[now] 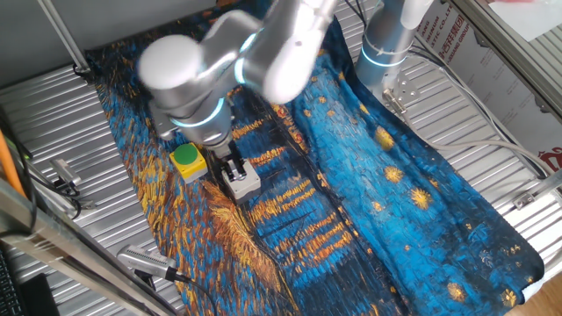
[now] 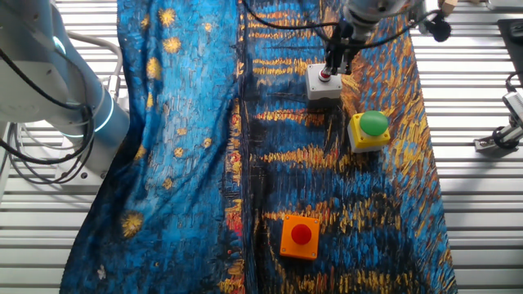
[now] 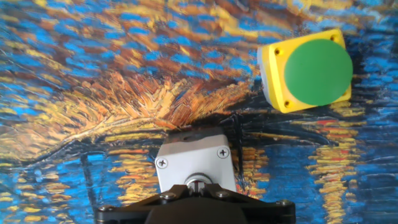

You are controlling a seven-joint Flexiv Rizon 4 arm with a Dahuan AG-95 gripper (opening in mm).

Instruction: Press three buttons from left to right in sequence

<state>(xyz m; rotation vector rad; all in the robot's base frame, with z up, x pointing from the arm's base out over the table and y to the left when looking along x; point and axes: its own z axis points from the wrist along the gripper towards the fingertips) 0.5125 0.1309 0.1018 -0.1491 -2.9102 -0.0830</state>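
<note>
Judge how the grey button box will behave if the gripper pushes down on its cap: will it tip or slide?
The grey button box looks squat and flat-based, so it probably won't tip under the gripper pressing from above. It sits on loose painted cloth, so a sideways shove might drag it. Its casing looks like rigid plastic with corner screws, so it's unlikely to flex.

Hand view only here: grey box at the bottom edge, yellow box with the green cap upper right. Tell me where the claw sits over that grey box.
Observer: In the other fixed view, the claw is straight down over the grey box, with its tip at the round red cap. It looks to be touching, and the fingers are closed.
Operator: Locate the third button.
Observer: The orange box, also with a red cap, lies farther along the cloth beyond the yellow box, outside your frame. Nothing is near it.
</note>
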